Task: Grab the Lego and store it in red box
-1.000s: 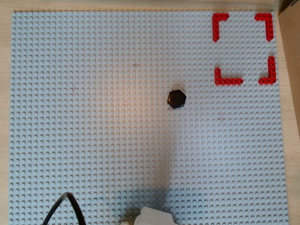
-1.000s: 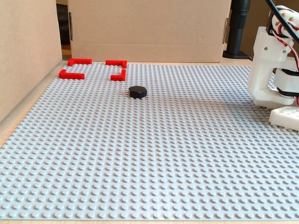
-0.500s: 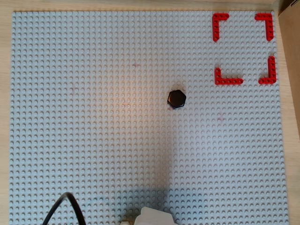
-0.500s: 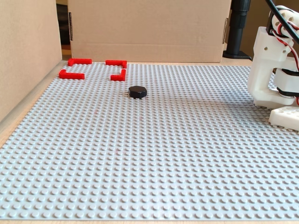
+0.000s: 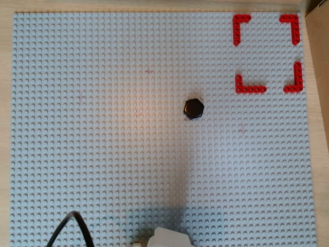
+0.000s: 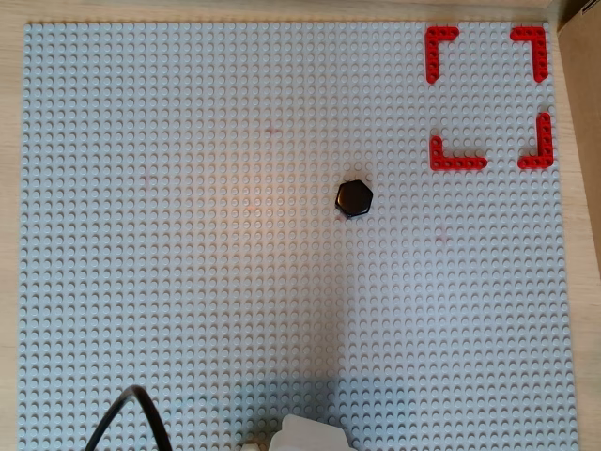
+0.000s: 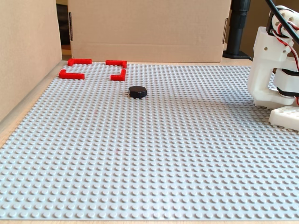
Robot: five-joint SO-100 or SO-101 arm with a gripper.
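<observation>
1. Both overhead views: the Lego [image 5: 194,108] sits flat on the grey baseplate [image 5: 103,154] that covers the table, right of centre. It is well apart from the red box [image 5: 250,89], which lies in the top right corner and holds nothing.
2. Both overhead views: only a white part of the arm [image 5: 169,237] and a black cable [image 5: 69,226] show at the bottom edge. The tool is out of frame, so whether it is wide or narrow cannot be told.
3. Both overhead views, risk: the Lego is low and glossy. A grip set too high is likely to slip off it or push it across the studs.
4. Fixed view: the Lego [image 7: 137,92] lies to the right of the box [image 7: 71,74] and nearer the camera, left of the middle. The arm base [image 7: 273,70] stands at far right; no tool shows here.
5. Fixed view, surroundings: cardboard walls [image 7: 149,28] stand behind and to the left of the box. A wide swing near the box could strike them.
6. Fixed view, risk: the four corner pieces have gaps between them, so a careless drop could let the Lego slide out or knock a piece. Nothing lies between Lego and box.
</observation>
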